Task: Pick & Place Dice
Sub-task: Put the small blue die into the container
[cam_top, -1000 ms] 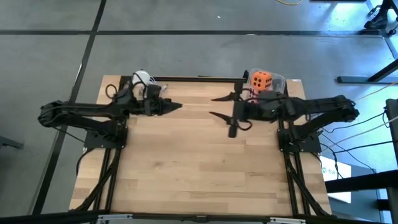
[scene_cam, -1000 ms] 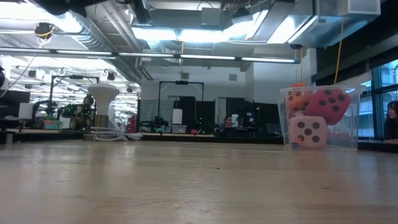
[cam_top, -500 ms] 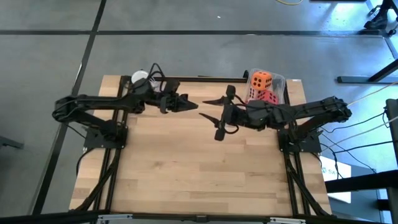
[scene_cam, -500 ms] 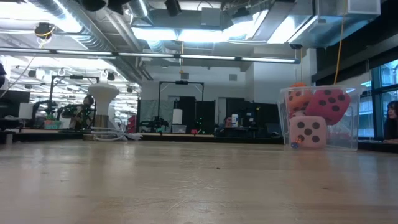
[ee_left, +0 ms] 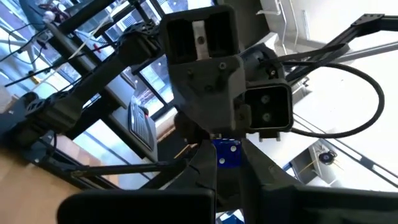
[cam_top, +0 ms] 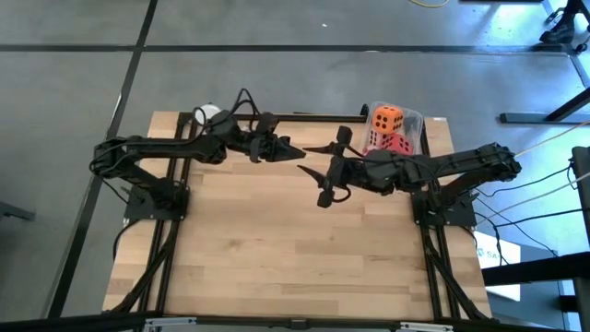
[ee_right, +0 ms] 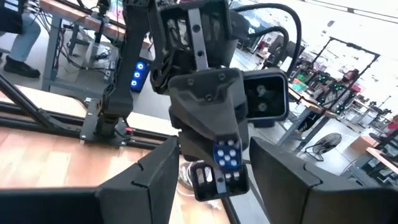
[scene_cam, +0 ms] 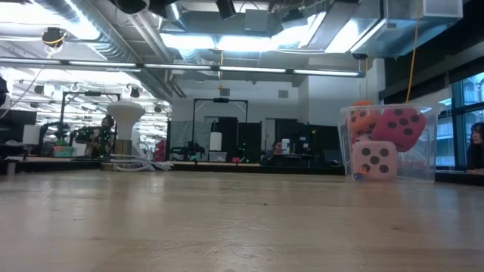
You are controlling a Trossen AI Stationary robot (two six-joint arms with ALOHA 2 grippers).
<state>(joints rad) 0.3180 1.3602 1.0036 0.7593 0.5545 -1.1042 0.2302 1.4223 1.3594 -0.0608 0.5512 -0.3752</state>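
My left gripper (cam_top: pixel 293 152) is shut on a small blue cube with white pips (ee_right: pixel 227 154), high over the table's far middle. My right gripper (cam_top: pixel 306 159) faces it, open. Its two fingers (ee_right: pixel 149 180) stand on either side of the left gripper's tip and touch nothing. An orange die (cam_top: pixel 387 118) and a red die (cam_top: pixel 398 143) lie in a clear box (scene_cam: pixel 432 155) at the far right. A pale pink die (scene_cam: pixel 374 160) rests on the box's floor beneath them. My left gripper pinches the blue cube (ee_left: pixel 227 152) between its two fingers, at their free ends. The fingers reach about level from the table's left side. The cube is lifted clear of the table.
A white object (cam_top: pixel 208 114) sits at the table's far left corner, behind the left arm. The bare wooden tabletop (cam_top: pixel 295 249) spreads toward the near edge. Dark frame rails (cam_top: pixel 166 249) run down both sides.
My left gripper has swung toward the table's right and risen, closing in on my right gripper until its tip stands between the open fingers. My right gripper first reached a little toward the table's left, then kept still. Neither gripper has opened or shut.
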